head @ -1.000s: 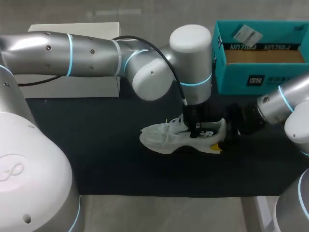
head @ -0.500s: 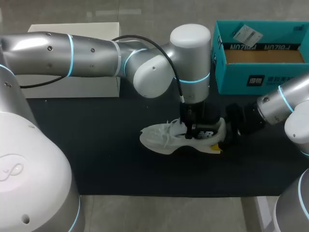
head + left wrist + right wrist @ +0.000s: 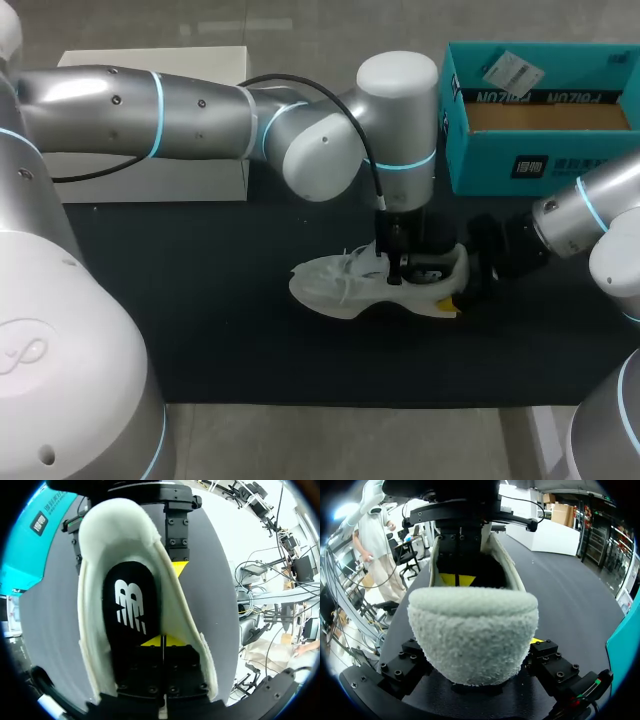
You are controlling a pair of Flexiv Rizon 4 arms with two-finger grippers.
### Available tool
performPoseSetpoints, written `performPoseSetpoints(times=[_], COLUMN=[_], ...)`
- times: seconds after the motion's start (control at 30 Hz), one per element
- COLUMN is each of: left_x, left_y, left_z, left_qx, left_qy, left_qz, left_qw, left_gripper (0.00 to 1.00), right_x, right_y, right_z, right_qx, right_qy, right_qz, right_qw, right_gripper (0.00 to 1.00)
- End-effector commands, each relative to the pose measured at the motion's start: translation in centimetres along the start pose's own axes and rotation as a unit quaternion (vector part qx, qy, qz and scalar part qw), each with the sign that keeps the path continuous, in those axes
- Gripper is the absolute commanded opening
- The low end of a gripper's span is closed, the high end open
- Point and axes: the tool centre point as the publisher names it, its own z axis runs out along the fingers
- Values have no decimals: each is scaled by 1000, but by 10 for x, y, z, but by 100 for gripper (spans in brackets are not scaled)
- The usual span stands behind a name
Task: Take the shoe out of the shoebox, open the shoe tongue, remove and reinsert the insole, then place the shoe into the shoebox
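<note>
— Where was the shoe found?

— The white shoe [image 3: 335,285] was found out of its box, on the dark mat laid over the surface [image 3: 230,340]. It was placed near the middle, with the toe turned toward the left arm's side and the heel toward the right arm.

— And what was seen of the end effectors?

— The left end effector [image 3: 163,641] was lowered from above into the shoe's opening. Its yellow-tipped fingers were seen pressed together over the black insole [image 3: 127,605]. Whether the insole's edge was caught between them could not be told. The right end effector [image 3: 462,282] was set at the heel [image 3: 472,635]. The fleecy collar there was clamped between its two fingers, one on each side.

— What else was carried on the surface?

— The teal shoebox [image 3: 560,165] was stood open at the far right corner, apart from the shoe, with its brown floor showing. A white card [image 3: 510,70] was seen at the box's far-left corner. A white box [image 3: 150,180] was set at the far left, partly hidden under the left arm.
</note>
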Motion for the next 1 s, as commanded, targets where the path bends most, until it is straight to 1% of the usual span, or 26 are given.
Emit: performPoseSetpoints(times=[0.03,0.13,0.23,0.33,0.43,0.53,0.73,0.87,0.93,1.0], left_x=[-2,-2,3,5,4,3,-7,-10,-10,-7], left_y=[0,1,0,0,0,-2,-7,-7,-7,-7], left_z=[8,11,11,12,16,17,20,22,24,26], left_qx=[2,-3,0,2,-3,-1,3,3,2,2], left_qy=[1,9,21,22,18,17,-16,-33,-31,-15], left_qz=[-5,-1,16,20,13,10,-11,-15,-12,-9], left_qw=[1000,1000,1000,1000,1000,1000,1000,999,999,1000], left_gripper=[0,0,0,0,0,0,0,0,0,0], right_x=[-1,-1,-1,-1,-1,-1,-1,-1,-1,-1], right_y=[-2,-2,-2,-2,-2,-2,-2,-2,-2,-2], right_z=[5,5,5,5,5,5,5,5,5,5], right_qx=[1,1,1,1,1,1,1,1,1,1], right_qy=[-1,-1,-1,-1,-1,-1,-1,-1,-1,-1], right_qz=[1,1,1,1,1,1,1,1,1,1], right_qw=[1000,1000,1000,1000,1000,1000,1000,1000,1000,1000], right_gripper=[0,0,0,0,0,0,0,0,0,0])
